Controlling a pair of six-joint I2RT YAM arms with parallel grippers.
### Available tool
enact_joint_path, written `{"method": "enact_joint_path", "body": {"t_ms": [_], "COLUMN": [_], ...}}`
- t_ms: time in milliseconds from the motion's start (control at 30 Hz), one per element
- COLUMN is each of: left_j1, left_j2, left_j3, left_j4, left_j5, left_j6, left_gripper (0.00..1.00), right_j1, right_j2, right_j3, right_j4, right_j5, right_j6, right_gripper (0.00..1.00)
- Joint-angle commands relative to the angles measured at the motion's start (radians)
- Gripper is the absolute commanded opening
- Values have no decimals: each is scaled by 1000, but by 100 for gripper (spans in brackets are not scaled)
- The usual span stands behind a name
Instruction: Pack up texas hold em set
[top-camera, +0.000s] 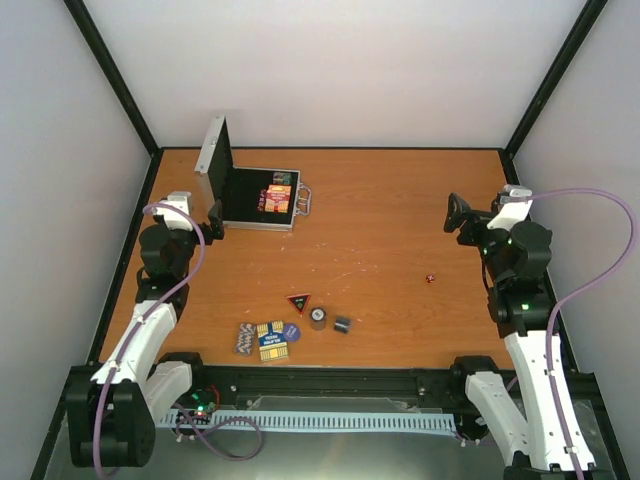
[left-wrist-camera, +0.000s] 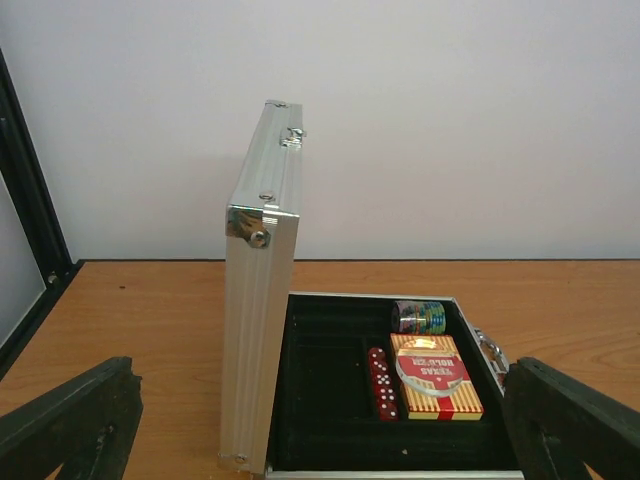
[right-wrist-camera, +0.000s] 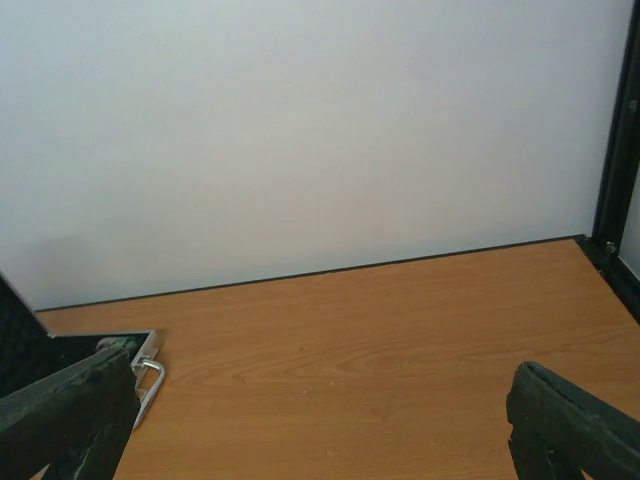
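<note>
Small silver aluminium case (top-camera: 213, 160) sits open at far left, lid upright, holding a red-striped card box (left-wrist-camera: 435, 377), a row of red dice (left-wrist-camera: 380, 383) and a chip stack (left-wrist-camera: 418, 316); barely started, I'd say. Not yet packed, near centre: yellow-blue card box (top-camera: 272, 340), striped chips (top-camera: 244, 338), red-edged black triangle (top-camera: 299, 301), round buttons (top-camera: 318, 318), and a lone red die (top-camera: 430, 278) further right. Left gripper (top-camera: 215, 213), just beside the case, and right gripper (top-camera: 457, 215), far right, are both spread wide and empty. Orange wooden table (top-camera: 400, 220), white walls, black frame posts

The lid (top-camera: 213, 158) of the case (top-camera: 240, 195) is standing upright on its left, walling off that flank — from above and from the right it is lying open. Loose pieces (top-camera: 272, 340) are crowding the near edge, leaving wide table (top-camera: 400, 210) around a lone red die (top-camera: 431, 278).
</note>
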Motion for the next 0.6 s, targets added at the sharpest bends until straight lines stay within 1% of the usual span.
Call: {"method": "enact_joint_path", "body": {"t_ms": [0,133,333,400,467,500,567], "left_j1": [-2,-2,-3,-2,-3,-8,-31], "left_j2": [-6,8,-25,-40,-54,-60,-63], "left_j3": [-3,6,13,30,42,47,68], "left_j4": [90,77,48,26,16,13,-13], "left_j5": [1,-2,18,50,117,152,198], "left_j6": [-61,-53,-62,-81,-107,-120,-136], "left_gripper": [100,100,100,100,100,100,100], "right_j1": [2,3,2,2,2,2,2], "right_j2": [5,31,24,10,-5,-8,-2], "right_j3": [-12,-28,-40,-43,-46,-45,-40], "right_j4": [8,37,41,40,27,6,-35], "right_j5": [71,61,90,92,112,144,158], "right_j6": [-11,-2,15,27,63,92,112], "right_gripper": [100,100,100,100,100,100,100]}}
